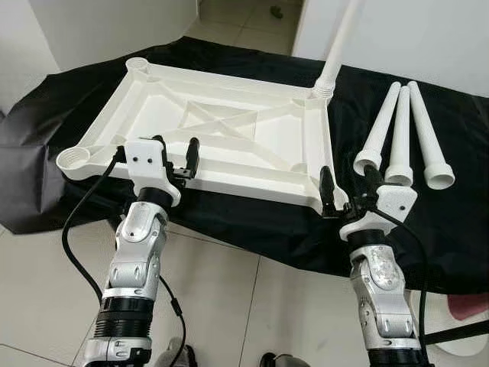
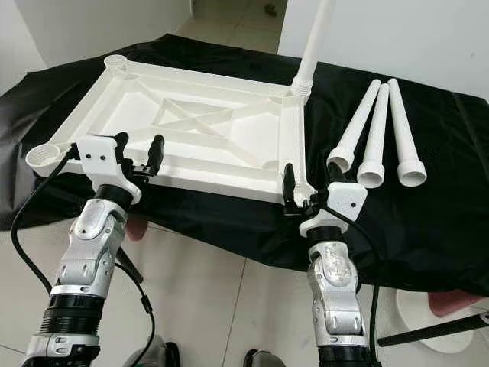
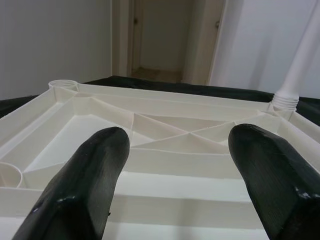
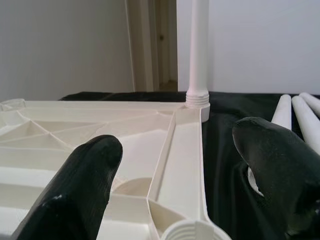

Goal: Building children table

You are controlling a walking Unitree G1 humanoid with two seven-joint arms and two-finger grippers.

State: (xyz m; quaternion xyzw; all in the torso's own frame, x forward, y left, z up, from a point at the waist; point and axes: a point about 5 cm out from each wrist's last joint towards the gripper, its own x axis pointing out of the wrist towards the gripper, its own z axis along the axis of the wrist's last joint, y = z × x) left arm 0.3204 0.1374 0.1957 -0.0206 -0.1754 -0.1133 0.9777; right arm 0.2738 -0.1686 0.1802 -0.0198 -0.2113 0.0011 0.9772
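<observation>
Standing fitted: one leg in upturned tabletop's far corner; three loose legs beside it; both grippers spread at its near edge.

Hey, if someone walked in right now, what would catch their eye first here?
Probably the white tabletop lying upside down on a black cloth, with one leg already standing upright in its far right corner. Three loose legs lie side by side on the cloth to its right. Both open grippers, left gripper and right gripper, hover at the near edge.
</observation>
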